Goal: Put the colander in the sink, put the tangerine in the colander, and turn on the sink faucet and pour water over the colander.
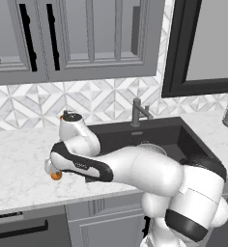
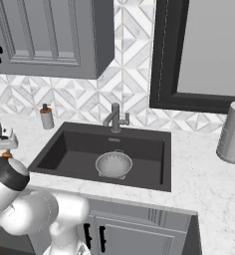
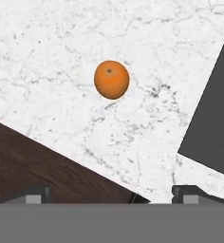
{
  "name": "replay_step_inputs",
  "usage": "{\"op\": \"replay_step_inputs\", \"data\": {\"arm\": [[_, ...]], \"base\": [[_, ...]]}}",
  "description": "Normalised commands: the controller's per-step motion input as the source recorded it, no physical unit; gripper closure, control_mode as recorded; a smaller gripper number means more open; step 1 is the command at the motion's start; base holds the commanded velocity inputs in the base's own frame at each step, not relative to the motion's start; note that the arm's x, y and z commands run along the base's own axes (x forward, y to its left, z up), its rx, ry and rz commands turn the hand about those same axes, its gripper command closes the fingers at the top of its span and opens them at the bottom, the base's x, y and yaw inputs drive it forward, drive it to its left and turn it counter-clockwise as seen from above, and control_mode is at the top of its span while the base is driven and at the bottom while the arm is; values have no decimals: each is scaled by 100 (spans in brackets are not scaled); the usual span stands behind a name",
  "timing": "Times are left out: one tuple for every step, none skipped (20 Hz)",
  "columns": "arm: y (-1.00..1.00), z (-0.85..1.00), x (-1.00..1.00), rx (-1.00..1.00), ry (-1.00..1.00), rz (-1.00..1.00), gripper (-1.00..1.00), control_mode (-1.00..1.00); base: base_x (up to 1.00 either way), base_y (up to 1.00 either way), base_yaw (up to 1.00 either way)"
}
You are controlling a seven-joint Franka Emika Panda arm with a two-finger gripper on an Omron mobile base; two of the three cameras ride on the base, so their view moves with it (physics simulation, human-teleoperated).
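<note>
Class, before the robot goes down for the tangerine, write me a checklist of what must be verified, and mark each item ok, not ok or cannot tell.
1. Colander already sits in the sink: ok.
2. Tangerine lies alone on the marble counter, nothing crowding it: ok.
3. Hand is open, fingertips spread apart: ok.
4. Tangerine lies centred between the fingertips: ok, as far as the hand view shows.
5. Hand is low enough to close on the fruit: not ok, it hangs above it.
6. Sink faucet is off, no water running: ok.
</note>
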Motion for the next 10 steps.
{"op": "replay_step_inputs", "data": {"arm": [[37,-32,6,-7,5,0,-100,-100],[32,-31,9,-5,5,0,-100,-100],[24,-31,12,-4,5,0,-100,-100],[18,-32,13,-3,5,0,-100,-100],[9,-31,12,-2,5,0,-100,-100],[0,-33,14,0,5,0,-100,-100],[0,-33,10,0,5,0,-100,-100],[0,-32,14,0,4,0,-100,-100],[0,-29,11,0,2,0,-100,-100],[0,-29,11,0,0,-1,-100,-100]], "base": [[0,0,0],[0,0,0],[0,0,0],[0,0,0],[0,0,0],[0,0,0],[0,0,0],[0,0,0],[0,0,0],[0,0,0]]}}
